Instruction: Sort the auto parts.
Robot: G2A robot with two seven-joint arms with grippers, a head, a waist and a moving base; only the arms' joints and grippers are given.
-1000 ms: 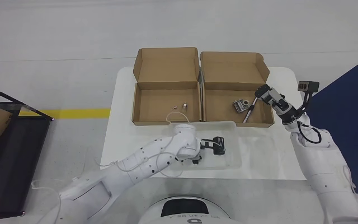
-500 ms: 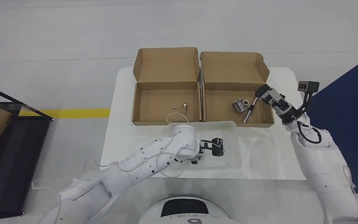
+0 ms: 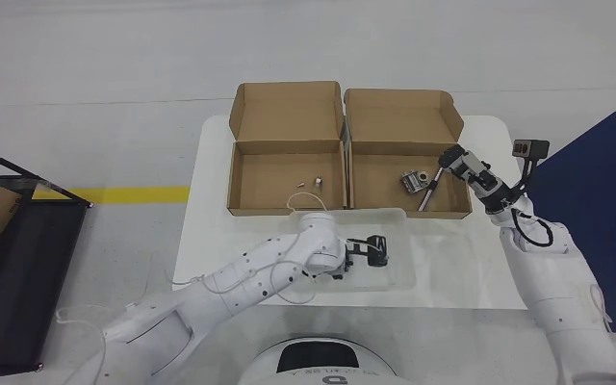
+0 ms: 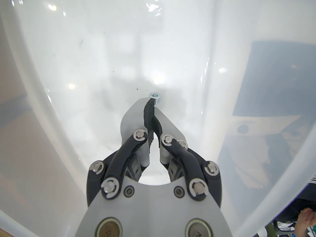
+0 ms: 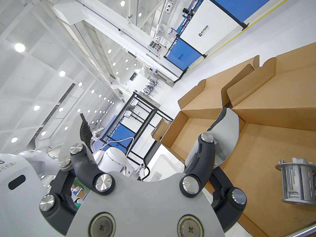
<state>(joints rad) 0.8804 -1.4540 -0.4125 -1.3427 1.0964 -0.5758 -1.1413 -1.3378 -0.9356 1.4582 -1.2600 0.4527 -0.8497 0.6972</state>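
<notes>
My left gripper (image 4: pixel 151 102) is down inside the clear plastic tray (image 4: pixel 74 50), shut on a small silver bolt (image 4: pixel 155 96) whose hex head sticks out past the fingertips. From above, that gripper (image 3: pixel 375 249) sits over the middle of the tray (image 3: pixel 404 277) at the table's front. My right gripper (image 5: pixel 155 124) hangs open and empty above the right edge of the right cardboard box (image 5: pixel 259 149), seen from above as the right gripper (image 3: pixel 449 157). That right box (image 3: pixel 380 188) holds a metal housing (image 3: pixel 415 180) and a thin rod (image 3: pixel 430 190).
The left cardboard box (image 3: pixel 269 183) holds a small screw (image 3: pixel 314 179) and another small metal part. Both boxes have their lids folded back. Bare white table (image 3: pixel 452 260) lies right of the tray. A black cart (image 3: pixel 29 260) stands on the floor far left.
My left gripper has shifted very slightly inside the tray, still pinched shut. The right arm has kept still.
</notes>
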